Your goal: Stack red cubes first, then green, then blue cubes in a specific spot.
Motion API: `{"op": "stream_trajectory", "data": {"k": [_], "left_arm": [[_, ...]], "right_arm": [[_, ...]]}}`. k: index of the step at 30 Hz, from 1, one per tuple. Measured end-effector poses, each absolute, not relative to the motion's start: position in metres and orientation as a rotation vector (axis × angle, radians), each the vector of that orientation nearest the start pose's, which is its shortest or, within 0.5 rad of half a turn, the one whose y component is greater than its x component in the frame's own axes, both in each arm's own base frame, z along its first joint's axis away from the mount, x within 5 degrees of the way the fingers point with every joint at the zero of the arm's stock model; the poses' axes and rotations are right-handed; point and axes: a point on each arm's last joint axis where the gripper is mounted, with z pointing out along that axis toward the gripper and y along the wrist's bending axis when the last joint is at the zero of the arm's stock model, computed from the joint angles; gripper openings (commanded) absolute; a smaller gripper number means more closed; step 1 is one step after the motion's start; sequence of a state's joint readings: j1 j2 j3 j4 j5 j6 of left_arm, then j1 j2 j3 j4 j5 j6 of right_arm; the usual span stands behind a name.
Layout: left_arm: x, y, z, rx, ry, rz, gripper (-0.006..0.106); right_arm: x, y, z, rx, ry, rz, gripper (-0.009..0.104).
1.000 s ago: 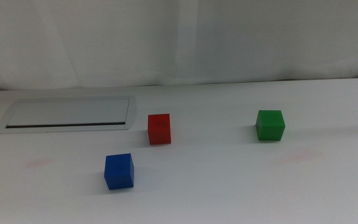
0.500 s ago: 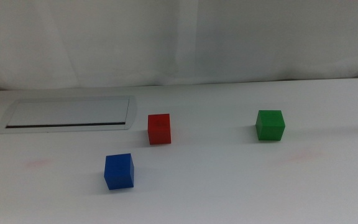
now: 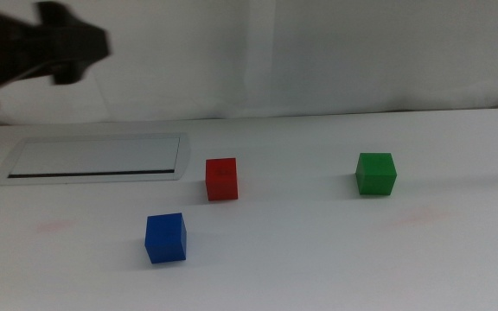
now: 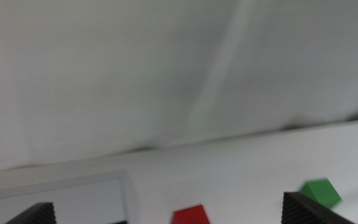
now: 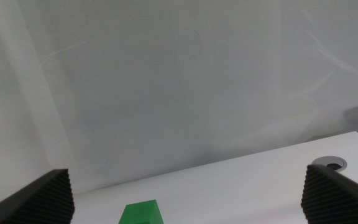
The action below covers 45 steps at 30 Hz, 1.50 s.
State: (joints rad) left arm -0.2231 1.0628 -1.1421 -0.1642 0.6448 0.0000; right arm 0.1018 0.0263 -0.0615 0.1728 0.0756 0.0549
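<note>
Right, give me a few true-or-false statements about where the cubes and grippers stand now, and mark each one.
1. The red cube sits alone on the table, nothing stacked on it. True.
2. The left gripper is clamped on the blue cube. False: it is up near the backdrop at the far left, jaws apart and holding nothing.
3. The green cube lies to the right of the red cube in the middle view. True.
4. The blue cube rests on the grey-rimmed panel. False: it stands on bare white table nearer the camera.
5. The right gripper holds the green cube. False: its jaws are wide apart.
</note>
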Motion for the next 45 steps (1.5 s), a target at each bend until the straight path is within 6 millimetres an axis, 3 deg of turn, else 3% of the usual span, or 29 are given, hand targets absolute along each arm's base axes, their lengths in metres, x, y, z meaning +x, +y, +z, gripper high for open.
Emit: {"op": "stream_trajectory", "data": {"k": [5, 8, 13, 18, 25, 33, 45], "left_arm": [[0.258, -0.099, 0.399, 0.199, 2.196, -0.316, 0.091], [0.279, -0.123, 0.386, 0.197, 2.302, -0.218, 0.091], [0.312, -0.16, 0.352, 0.157, 2.483, -0.082, 0.091], [0.339, -0.186, 0.316, 0.136, 2.584, -0.098, 0.091], [0.36, -0.201, 0.261, 0.057, 2.711, -0.075, 0.091], [0.371, -0.208, 0.217, 0.003, 2.793, -0.03, 0.091], [0.381, -0.216, 0.194, -0.086, 2.774, -0.082, 0.091]], "right_arm": [[0.055, 0.007, 0.226, 0.085, 1.527, 0.272, 0.103], [0.055, 0.007, 0.226, 0.085, 1.527, 0.272, 0.103], [0.055, 0.007, 0.226, 0.085, 1.527, 0.272, 0.103], [0.055, 0.007, 0.226, 0.09, 1.527, 0.278, 0.103], [0.055, 0.007, 0.226, 0.09, 1.527, 0.278, 0.103], [0.055, 0.007, 0.226, 0.09, 1.527, 0.278, 0.103], [0.055, 0.007, 0.226, 0.087, 1.527, 0.274, 0.103]]}}
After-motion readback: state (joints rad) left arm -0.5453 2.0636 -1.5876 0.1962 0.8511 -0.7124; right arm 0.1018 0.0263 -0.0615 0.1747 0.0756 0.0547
